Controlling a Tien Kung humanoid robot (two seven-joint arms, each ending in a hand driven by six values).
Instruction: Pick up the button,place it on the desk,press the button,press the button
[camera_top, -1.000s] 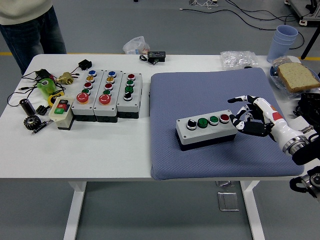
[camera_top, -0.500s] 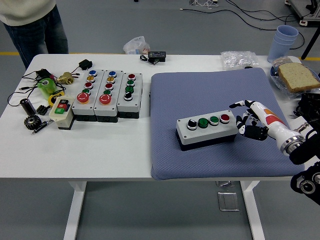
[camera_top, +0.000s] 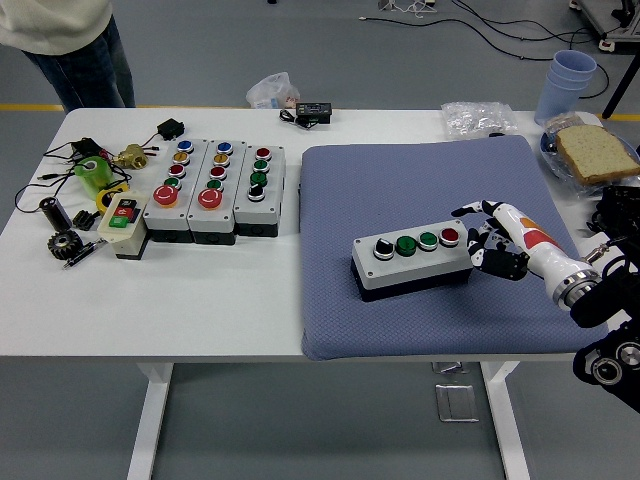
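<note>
A grey button box (camera_top: 412, 262) with a black, two green and a red button lies on the blue-grey mat (camera_top: 430, 180), near its front middle. My right hand (camera_top: 488, 240) comes in from the right and sits just beside the box's right end, by the red button (camera_top: 450, 236). Its fingers are curled with one finger stretched toward the box, and it holds nothing. Whether a finger touches the box I cannot tell. My left arm is out of view.
Three more button boxes (camera_top: 214, 190) stand left of the mat, with a small red-green switch box (camera_top: 122, 222), a gear and small parts at the far left. Blue cups (camera_top: 568, 82), bread (camera_top: 594, 152) and a plastic bag (camera_top: 478, 118) are at the back right. A person (camera_top: 70, 45) stands at the far left.
My right hand has lowered and drawn in toward the box's right end, with fingers curling more. The person at the far left has shifted a little to the right.
</note>
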